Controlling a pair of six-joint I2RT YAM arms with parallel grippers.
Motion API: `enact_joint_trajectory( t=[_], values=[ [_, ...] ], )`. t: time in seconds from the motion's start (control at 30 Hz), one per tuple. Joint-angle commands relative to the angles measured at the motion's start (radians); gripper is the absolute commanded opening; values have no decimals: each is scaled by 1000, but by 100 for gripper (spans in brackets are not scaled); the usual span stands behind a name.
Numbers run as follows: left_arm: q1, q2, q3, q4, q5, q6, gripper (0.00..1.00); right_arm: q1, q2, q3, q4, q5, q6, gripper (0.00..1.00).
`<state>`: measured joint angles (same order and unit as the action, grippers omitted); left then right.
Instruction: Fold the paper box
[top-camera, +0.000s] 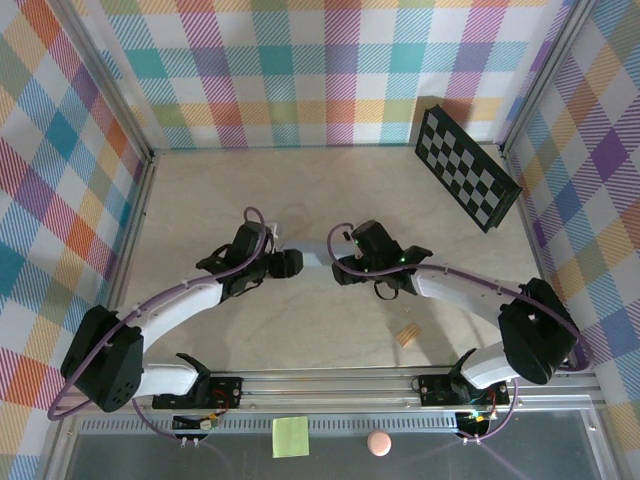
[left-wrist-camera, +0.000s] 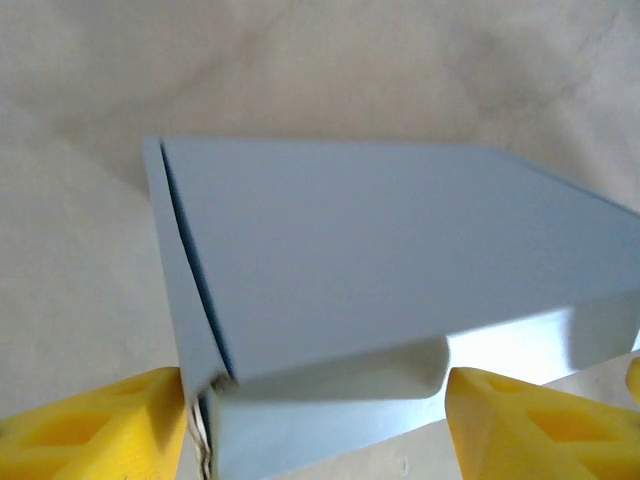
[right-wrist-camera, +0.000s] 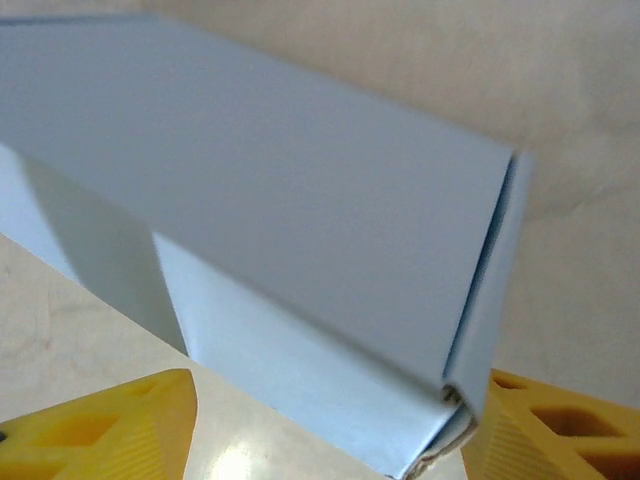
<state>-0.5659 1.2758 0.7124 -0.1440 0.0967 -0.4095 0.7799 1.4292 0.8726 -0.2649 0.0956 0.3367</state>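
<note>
Checkerboard panel (top-camera: 467, 167) far R (tilted), sticky note (top-camera: 291, 436), pink ball (top-camera: 378, 443), sm wood block (top-camera: 407, 335)

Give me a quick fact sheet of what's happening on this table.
Item: paper box, pale grey, folded into box shape
Place: on the table, between both grippers
Left gripper: open, fingers either side of one end
Right gripper: open, fingers either side of the other end
Also present: checkerboard panel far right; sticky note at near edge

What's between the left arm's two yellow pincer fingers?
The near end of the grey paper box sits between the left pincer's yellow fingers, as the left wrist view shows.
</note>
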Motion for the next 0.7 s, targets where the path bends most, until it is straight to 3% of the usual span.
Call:
enact_joint_trajectory(
  t=[0.0, 0.17, 0.37, 0.67],
  values=[
    [-30, -56, -56, 43, 138, -80, 68, 36, -31, -35, 80, -129, 60, 68],
    [-34, -96, -147, 43, 136, -126, 69, 43, -21, -91, 93, -147, 109, 69],
    [-34, -34, -169, 7, 79, -141, 69, 42, 53, -91, 84, -142, 165, 69],
    [-28, 31, -62, -250, -65, -105, 70, 36, 160, 54, -160, -27, 203, 70]
  ],
)
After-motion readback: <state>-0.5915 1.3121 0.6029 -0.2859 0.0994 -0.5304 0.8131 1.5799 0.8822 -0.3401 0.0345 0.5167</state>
